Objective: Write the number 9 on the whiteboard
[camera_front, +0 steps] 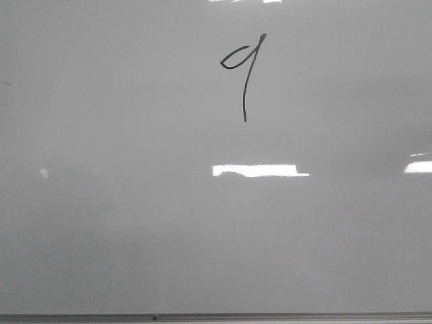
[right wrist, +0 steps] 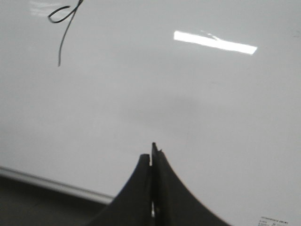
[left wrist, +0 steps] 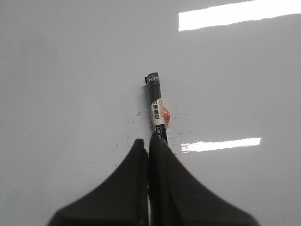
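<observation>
Finished number 9 [camera_front: 244,74] on the whiteboard [camera_front: 101,236]; left gripper [left wrist: 149,143] closed on nothing (the marker [left wrist: 157,108] is on the board beyond its fingertips); right gripper [right wrist: 151,157] pressed together, idle.

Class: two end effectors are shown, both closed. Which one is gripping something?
Neither: the black marker lies on the board beyond the left end effector's empty fingers. The right end effector is shut on nothing.

You see a large glossy pale grey-white whiteboard [camera_front: 135,236] filling the view, its thin grey metal frame edge [camera_front: 270,316] along the bottom. A thin black hand-drawn number 9 [camera_front: 244,74] (small pointed loop, long curved tail) sits near the top, centre.
</observation>
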`<state>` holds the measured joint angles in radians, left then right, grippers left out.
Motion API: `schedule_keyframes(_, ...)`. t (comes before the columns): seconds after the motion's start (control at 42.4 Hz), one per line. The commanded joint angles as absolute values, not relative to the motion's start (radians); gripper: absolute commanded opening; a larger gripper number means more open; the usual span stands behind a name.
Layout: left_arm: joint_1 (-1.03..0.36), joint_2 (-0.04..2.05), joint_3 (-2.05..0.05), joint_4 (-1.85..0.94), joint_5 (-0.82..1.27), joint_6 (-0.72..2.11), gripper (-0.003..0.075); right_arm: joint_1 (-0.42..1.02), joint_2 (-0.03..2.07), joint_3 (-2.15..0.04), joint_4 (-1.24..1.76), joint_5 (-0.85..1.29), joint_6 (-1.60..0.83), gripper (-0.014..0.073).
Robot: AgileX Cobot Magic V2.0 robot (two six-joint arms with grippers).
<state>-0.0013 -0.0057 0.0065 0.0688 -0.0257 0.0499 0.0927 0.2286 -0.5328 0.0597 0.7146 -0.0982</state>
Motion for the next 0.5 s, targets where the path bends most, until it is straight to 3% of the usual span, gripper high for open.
schedule_keyframes(0.0,0.000,-0.026,0.008,0.058,-0.108,0.046,-0.0019,0.046,0.185,-0.432,0.052,0.452,-0.101,-0.0069)
schedule_keyframes(0.472,0.000,-0.026,0.008,0.058,-0.108,0.046,-0.0019,-0.012,-0.030,0.022,0.053,-0.059,-0.100,-0.0069)
